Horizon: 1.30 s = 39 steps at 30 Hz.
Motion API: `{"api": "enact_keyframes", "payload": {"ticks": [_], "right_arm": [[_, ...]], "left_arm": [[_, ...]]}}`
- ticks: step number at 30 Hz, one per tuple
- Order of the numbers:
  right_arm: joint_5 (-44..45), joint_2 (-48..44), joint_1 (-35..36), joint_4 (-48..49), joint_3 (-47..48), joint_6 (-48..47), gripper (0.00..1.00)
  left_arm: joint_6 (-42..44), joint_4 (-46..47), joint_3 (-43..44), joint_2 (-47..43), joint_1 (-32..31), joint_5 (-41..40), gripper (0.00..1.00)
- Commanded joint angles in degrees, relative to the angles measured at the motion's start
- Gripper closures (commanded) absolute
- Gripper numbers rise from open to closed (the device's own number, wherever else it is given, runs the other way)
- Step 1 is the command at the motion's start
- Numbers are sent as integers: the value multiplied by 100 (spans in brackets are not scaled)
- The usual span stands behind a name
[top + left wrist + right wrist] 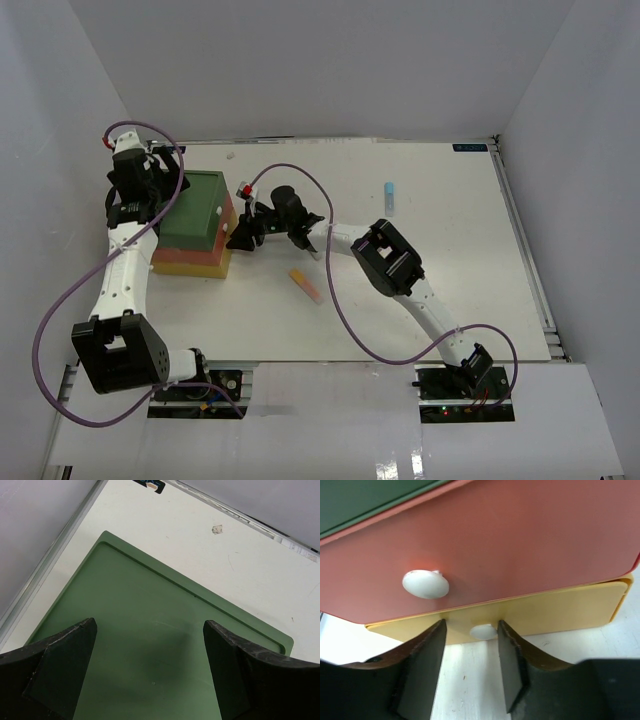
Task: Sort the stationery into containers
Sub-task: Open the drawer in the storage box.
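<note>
Hovering over the stack of bins (195, 215), the left gripper (149, 627) has its jaws spread wide above the green top (150, 605), holding nothing; at the stack's front the right gripper (471, 627) has its 2 jaws part open either side of the white knob (483, 631) on the yellow drawer (570, 605), a gap showing at one side; the red drawer (520, 540) sits directly above; an orange pen (307, 284) lies just right of the stack, a blue pen (390, 194) farther right.
</note>
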Motion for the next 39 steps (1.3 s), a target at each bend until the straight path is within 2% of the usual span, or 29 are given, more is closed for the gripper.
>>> {"api": "enact_keyframes", "payload": {"ticks": [1,13,16,21,39], "right_arm": [[-140,133,10,48,300,125,50],[-369,133,1,39,265,160,69],[-334,107,-7,47,239,169,80],[-237,-129,-86,179,-190,169,92],[-167,-1509,-701,373,-2283,-165,92]], "left_arm": [[-205,-363,-235,-82,-14,437,2],[-328,-267,-341,-108,-5,683,2],[-337,-249,-385,-108,-14,692,2],[-398,-205,-446,-108,-14,648,2],[-504,14,-526,67,-5,542,2]]}}
